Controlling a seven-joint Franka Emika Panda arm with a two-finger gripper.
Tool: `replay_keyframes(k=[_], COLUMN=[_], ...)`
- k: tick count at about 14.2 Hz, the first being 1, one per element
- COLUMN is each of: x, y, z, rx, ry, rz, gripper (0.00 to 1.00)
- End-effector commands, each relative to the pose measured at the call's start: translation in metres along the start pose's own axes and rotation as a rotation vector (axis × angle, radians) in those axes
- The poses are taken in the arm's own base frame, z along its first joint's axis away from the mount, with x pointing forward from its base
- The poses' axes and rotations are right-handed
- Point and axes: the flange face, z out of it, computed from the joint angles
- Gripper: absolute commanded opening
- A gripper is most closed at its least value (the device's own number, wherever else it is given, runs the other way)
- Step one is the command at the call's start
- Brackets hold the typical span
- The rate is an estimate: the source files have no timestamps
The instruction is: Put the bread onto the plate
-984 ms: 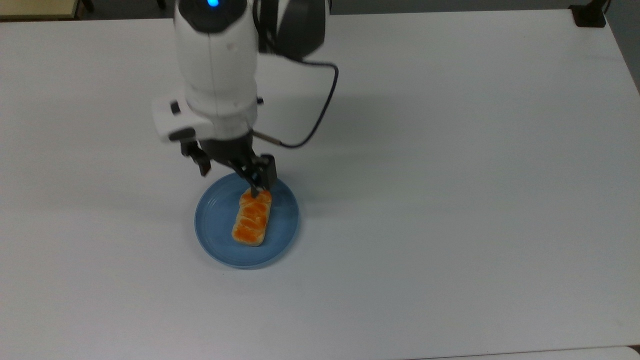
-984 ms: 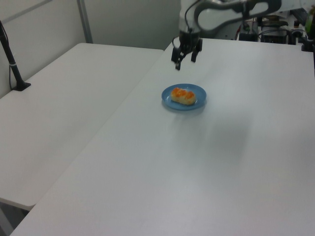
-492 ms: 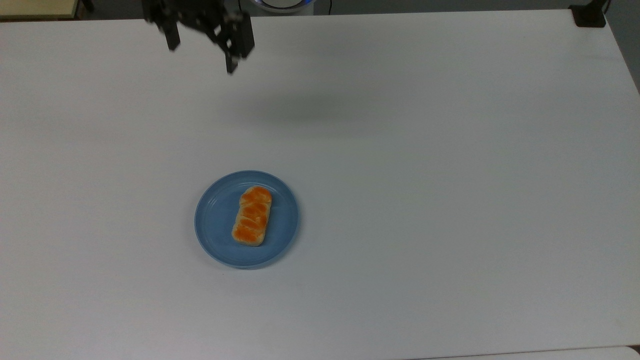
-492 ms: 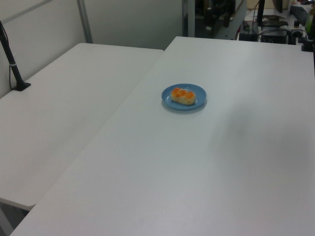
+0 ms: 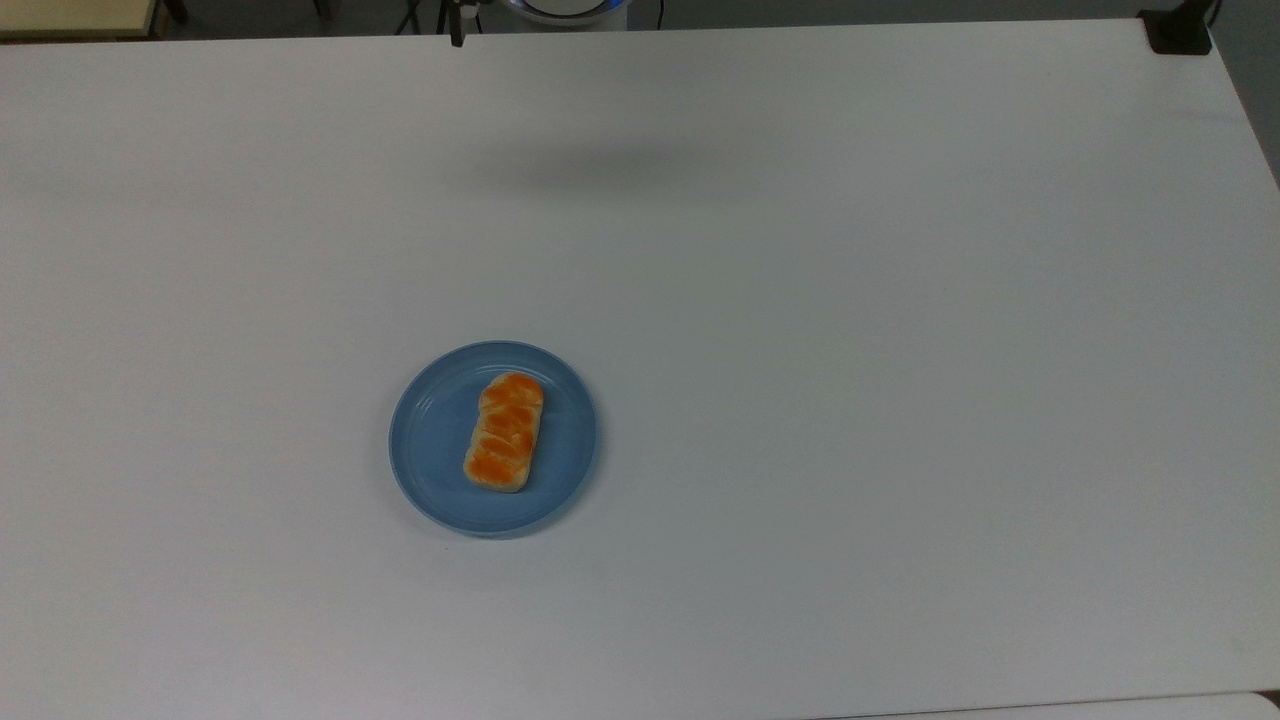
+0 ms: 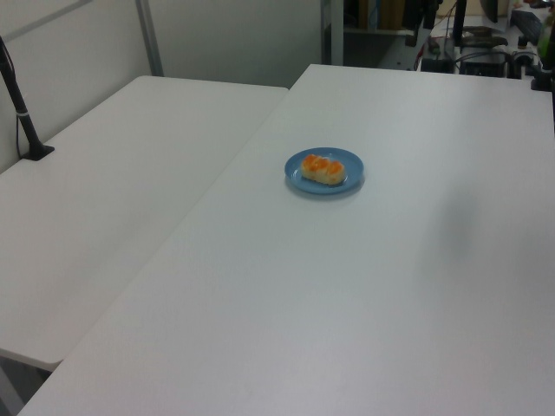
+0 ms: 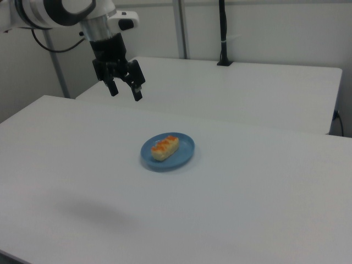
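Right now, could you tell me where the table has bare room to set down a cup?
Almost everywhere: the table is bare all around the plate, which carries the bread. The widest patch lies toward the top view's right.

2 white tables (image 6: pixel 130 199) abutting; pale wall (image 7: pixel 275 27) behind.

Top view overhead; left, right views oblique — sharing plate (image 5: pixel 493 439).

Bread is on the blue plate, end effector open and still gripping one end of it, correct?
Not quite. The bread does lie on the blue plate, and the end effector is open, but the right view shows it raised well clear of the bread, holding nothing.
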Motion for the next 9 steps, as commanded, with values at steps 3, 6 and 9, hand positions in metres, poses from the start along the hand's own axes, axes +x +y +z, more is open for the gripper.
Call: replay_keyframes(k=[3,6,9], x=[-0.0075,-0.0071,-0.0058], y=[-0.0017,0.0000,0.0003], z=[0.0076,0.0074,0.0067], rx=[0.003,0.003,0.009], ry=[0.026,0.024,0.028], rz=[-0.032,-0.031,-0.027], gripper=[1.00,1.00,1.00])
